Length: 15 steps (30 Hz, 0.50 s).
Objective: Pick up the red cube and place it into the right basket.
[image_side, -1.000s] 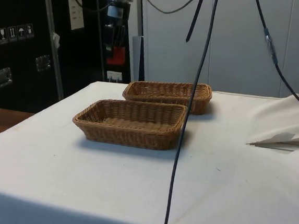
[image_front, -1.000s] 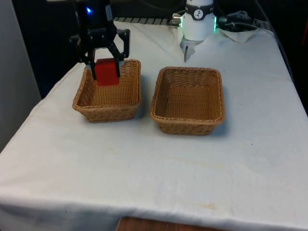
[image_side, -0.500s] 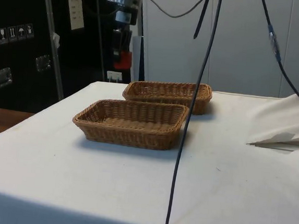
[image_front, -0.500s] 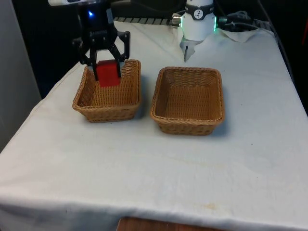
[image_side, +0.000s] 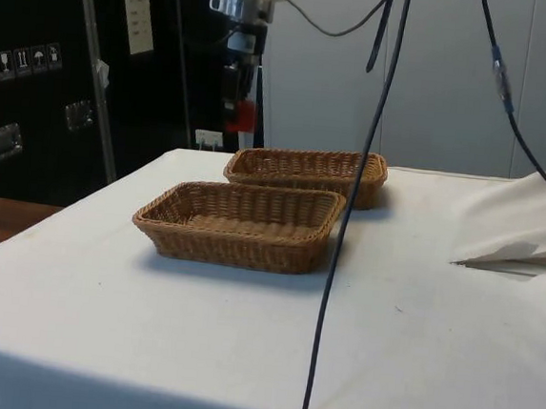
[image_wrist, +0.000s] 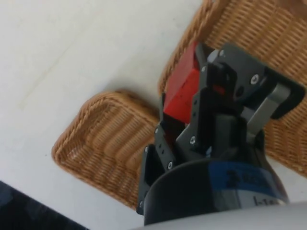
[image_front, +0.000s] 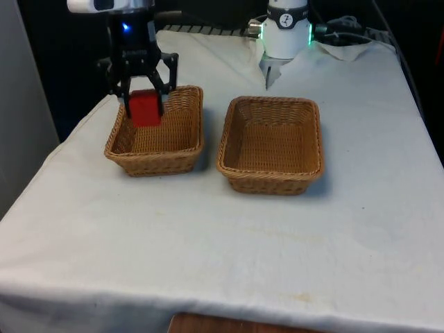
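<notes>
Red cube [image_front: 145,108] sits clamped in the hand [image_front: 143,104], and it is moving — over the last second it has slid toward the far rim of the basket on the front view's left [image_front: 155,132] and a touch toward that view's left edge. A second ago the cube hung over the middle of that basket's far wall; now it hovers a little left of that wall's middle, held clear above the wicker and touching nothing but the two black fingers [image_wrist: 204,103] pinching its sides. From the side view the cube [image_side: 240,117] shows high above the farther basket [image_side: 306,172], so it has height to spare.

What that means for the task is less comfortable. The other basket [image_front: 271,144], on the front view's right, lies open and well apart from the hand, and the drift is carrying the cube away from it, not toward it. If the right basket is counted from the robot's own side, though, this is the one below the cube, and the hand is simply lining up over it. The grip looks firm in the wrist view — the cube [image_wrist: 182,93] is square between the fingers. The white tabletop [image_front: 208,229] carries both baskets.
</notes>
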### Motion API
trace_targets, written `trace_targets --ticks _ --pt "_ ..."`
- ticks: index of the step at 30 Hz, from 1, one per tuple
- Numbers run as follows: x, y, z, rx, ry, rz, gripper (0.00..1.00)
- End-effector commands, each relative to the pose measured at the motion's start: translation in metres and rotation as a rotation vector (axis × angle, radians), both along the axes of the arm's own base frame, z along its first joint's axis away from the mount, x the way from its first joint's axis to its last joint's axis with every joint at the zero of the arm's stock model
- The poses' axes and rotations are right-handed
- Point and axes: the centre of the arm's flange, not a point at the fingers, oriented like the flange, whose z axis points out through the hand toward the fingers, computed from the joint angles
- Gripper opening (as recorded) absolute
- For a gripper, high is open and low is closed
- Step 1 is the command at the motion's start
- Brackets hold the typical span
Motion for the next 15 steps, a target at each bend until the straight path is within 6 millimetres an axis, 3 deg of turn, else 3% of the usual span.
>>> trace_targets --ticks 1,3,6,10,11,12,15 --pt "-0.009 -0.003 0.000 -0.022 -0.004 0.001 0.04" --pt "-0.003 -0.002 -0.002 -0.009 0.000 0.001 0.04" --pt "-0.015 -0.007 -0.005 -0.045 -0.006 0.003 0.04" --pt "-0.020 -0.010 -0.010 -0.063 -0.008 0.003 0.04" --pt "-0.012 -0.008 -0.011 -0.048 -0.002 0.003 0.04" --pt "-0.021 -0.010 -0.012 -0.071 -0.010 0.005 0.04" --pt "-0.025 -0.011 -0.017 -0.082 -0.013 0.003 0.04"
